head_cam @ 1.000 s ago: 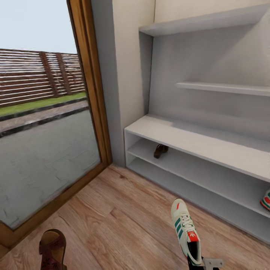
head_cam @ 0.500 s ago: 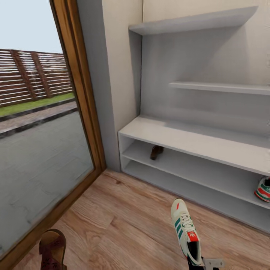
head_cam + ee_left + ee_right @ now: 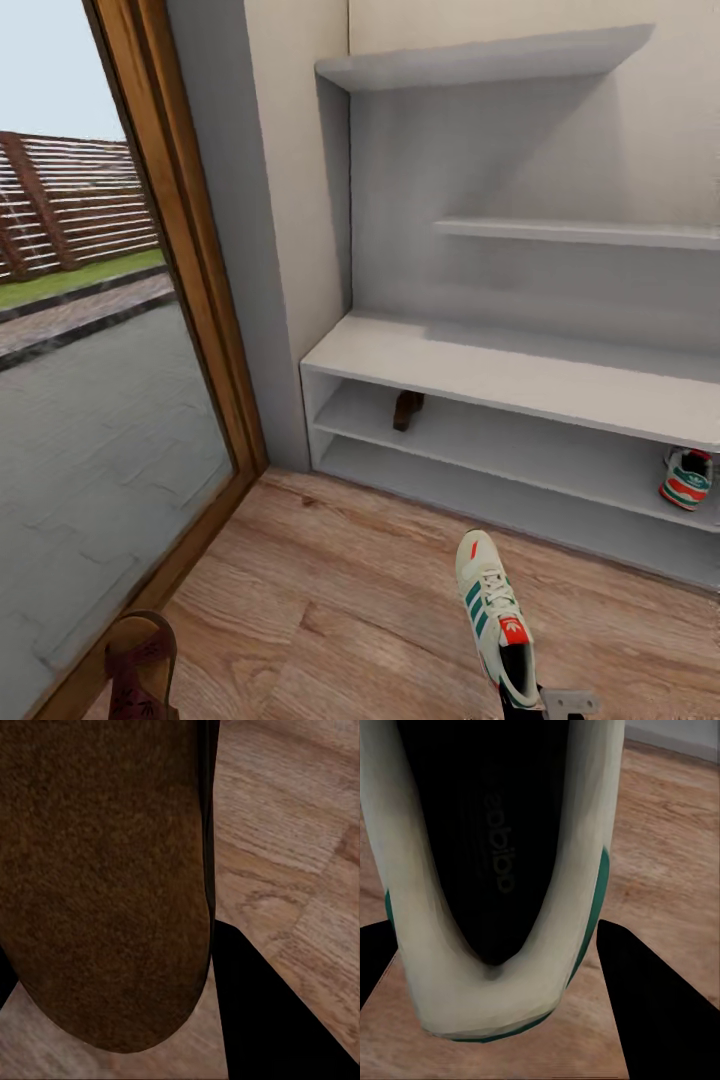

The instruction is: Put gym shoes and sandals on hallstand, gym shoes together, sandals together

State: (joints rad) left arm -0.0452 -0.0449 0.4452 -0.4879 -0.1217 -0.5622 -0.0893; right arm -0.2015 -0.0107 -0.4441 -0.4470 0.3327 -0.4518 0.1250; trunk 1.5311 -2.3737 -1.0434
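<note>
The pale grey hallstand (image 3: 480, 365) stands against the wall ahead. One dark brown sandal (image 3: 406, 409) lies at the left end of its upper open shelf, and one gym shoe (image 3: 686, 479) sits on that shelf far to the right. A second gym shoe (image 3: 494, 610) hangs over the corridor floor (image 3: 350, 580), toe pointing at the rack, with my right gripper (image 3: 520, 700) shut on its heel (image 3: 502, 1005). My left gripper (image 3: 127, 982) is shut on the other sandal (image 3: 142, 665), whose brown sole (image 3: 105, 885) faces the wrist camera.
A tall glass door with a wooden frame (image 3: 190, 300) borders the floor on the left, with a paved yard and fence outside. Two wall shelves (image 3: 580, 232) sit above the bench. Bare wood planks lie between me and the rack.
The whole picture has shifted left, so the camera has moved. The hallstand sits further left and the shelved gym shoe shows more fully. Both held shoes keep their places in the picture.
</note>
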